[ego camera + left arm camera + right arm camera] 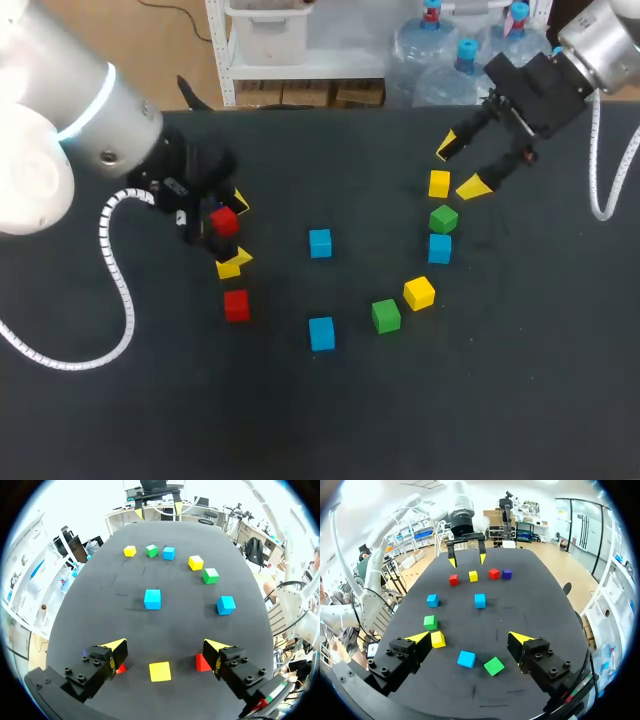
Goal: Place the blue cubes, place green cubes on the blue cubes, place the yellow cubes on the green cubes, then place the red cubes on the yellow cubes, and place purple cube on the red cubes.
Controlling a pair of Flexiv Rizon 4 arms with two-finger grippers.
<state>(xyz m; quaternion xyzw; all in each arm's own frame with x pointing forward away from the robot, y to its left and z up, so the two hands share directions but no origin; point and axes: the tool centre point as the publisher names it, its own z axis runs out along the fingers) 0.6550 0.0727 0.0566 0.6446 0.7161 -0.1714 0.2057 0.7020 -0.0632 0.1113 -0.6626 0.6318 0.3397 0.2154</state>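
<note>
Tabletop (130, 420): flat, matte black, cloth-like surface.
Left arm (60, 110): rounded glossy white casing with a blue light ring and a ribbed white cable looping off it. It enters from the left.
Left gripper (165, 646): black blocky fingers with wedge-shaped yellow tips. Fingers are spread wide with nothing held. It hangs over the left row, and the right wrist view shows the tips above the cubes.
Left row: four small, smooth, sharp-edged cubes in a line, set apart: near red cube (236, 305), left yellow cube (160, 671), far red cube (224, 221), purple cube (506, 573). The left yellow cube lies on the table between the fingers, untouched. A red cube sits just beside each tip.
Middle: far blue cube (320, 243) and near blue cube (321, 333), same smooth solid shape. Each sits alone on the table, well apart.
Right of middle: loose green cube (386, 315) and loose yellow cube (419, 293), just beside each other, both turned at an angle.
Right line: right blue cube (439, 248), right green cube (443, 218) and right yellow cube (439, 183), close together in a line. All three rest on the table.
Right gripper (460, 166): same black fingers and yellow wedge tips, wide open and empty. It is above the table by the right yellow cube, at the far end of that line.
Right arm (600, 40): silver-grey cylinder with a ribbed white cable. It enters from the right corner.
</note>
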